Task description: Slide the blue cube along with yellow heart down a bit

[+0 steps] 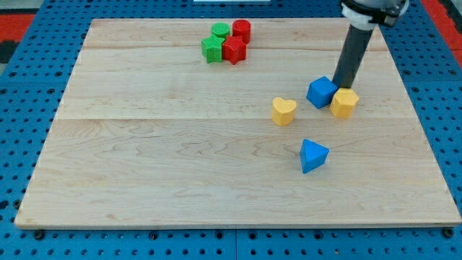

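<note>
The blue cube (321,92) sits at the view's right of centre on the wooden board (144,159). The yellow heart (284,111) lies a little to its lower left, apart from it. My tip (341,87) stands just to the right of the blue cube's upper edge, touching or nearly touching it, and just above a yellow hexagonal block (344,103) that rests against the cube's right side.
A blue triangular block (312,156) lies below the cube. Near the view's top, a cluster holds a green star (212,50), a green cylinder (220,31), a red star (234,50) and a red cylinder (242,31). Blue pegboard (22,87) surrounds the board.
</note>
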